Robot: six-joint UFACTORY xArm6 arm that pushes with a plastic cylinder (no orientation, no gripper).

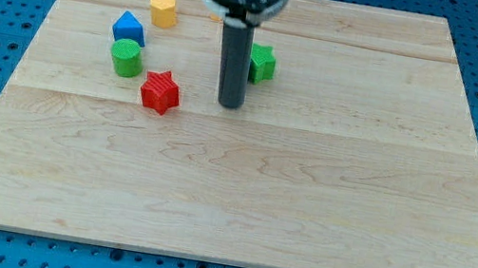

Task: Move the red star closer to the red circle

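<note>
The red star (160, 92) lies on the counter (238, 201), near my tip (230, 106) on its view-left side, not touching. There are no fingers here, only the rod. I cannot see any red circle, perhaps the arm hides it, so a push may go wrong; the green cylinder (126, 57) and blue block (129, 28), beyond the star, could be hit. A green block (262, 63) sits behind the rod, a yellow hexagon (164, 9) further.

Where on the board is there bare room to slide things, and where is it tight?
Bare: the whole lower half of the board below the red star, and the view's right past the green block. Crowded: upper left, around the yellow block, blue block, green cylinder. My tip sits right of the star.
</note>
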